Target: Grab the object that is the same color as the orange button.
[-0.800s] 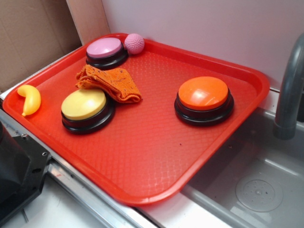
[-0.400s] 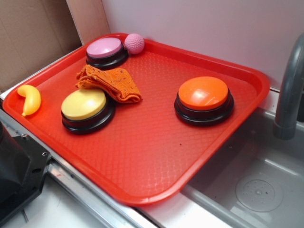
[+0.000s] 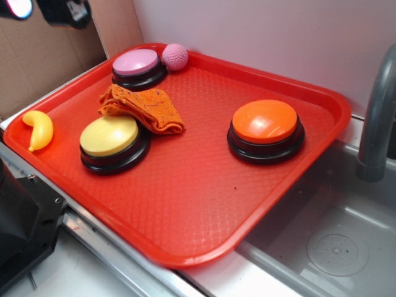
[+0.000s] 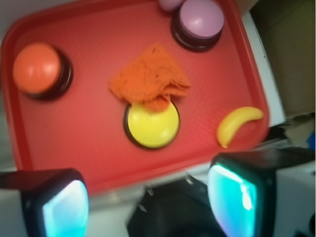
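Exterior view: the gripper point(image 3: 46, 9) has just entered at the top-left corner, absent a moment ago, so the approach is only starting; nothing on the red tray point(image 3: 204, 204) has moved. The orange knitted cloth point(image 3: 143, 106), coarse-woven and crumpled, lies between the pink-topped button point(image 3: 137, 64) and the yellow-topped button point(image 3: 110, 137), touching the latter. The orange button point(image 3: 265, 122), smooth dome on black base, sits well apart. Wrist view: blurred; fingers point(image 4: 236, 200) spread wide, holding nothing, high above. Cloth point(image 4: 148, 79) overlaps the yellow button's point(image 4: 151, 124) far edge; the yellow banana toy point(image 4: 238, 123) lies near the tray's rim.
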Tool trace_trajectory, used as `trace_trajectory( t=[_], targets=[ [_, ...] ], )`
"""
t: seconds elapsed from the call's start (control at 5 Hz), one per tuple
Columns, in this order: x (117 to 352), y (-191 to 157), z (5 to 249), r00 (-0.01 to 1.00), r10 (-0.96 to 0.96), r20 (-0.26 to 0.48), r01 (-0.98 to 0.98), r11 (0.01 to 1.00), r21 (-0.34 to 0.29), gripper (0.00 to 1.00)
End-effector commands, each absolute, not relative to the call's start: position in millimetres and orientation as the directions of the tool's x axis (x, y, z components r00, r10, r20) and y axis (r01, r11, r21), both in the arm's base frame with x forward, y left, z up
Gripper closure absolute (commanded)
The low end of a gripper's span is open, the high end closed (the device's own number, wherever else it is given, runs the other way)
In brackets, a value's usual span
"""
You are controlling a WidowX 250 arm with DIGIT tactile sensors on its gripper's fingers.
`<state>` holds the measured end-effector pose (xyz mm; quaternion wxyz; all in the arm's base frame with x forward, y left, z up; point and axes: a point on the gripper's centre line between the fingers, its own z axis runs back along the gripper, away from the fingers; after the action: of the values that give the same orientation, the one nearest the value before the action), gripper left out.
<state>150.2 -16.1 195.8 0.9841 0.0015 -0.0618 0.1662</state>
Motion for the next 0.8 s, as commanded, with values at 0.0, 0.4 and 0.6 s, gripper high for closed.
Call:
trace_trajectory(
  t=[0.0, 0.4, 0.6],
  targets=[
    [193, 4, 153, 0.803, 0.562, 0.198, -0.555, 0.826, -0.096, 0.00],
    [225, 25, 112, 0.665, 0.694, 0.277, -0.701, 0.708, -0.092, 0.00],
    [229, 35, 95, 0.651, 0.703, 0.285, -0.720, 0.691, -0.059, 0.00]
  ],
)
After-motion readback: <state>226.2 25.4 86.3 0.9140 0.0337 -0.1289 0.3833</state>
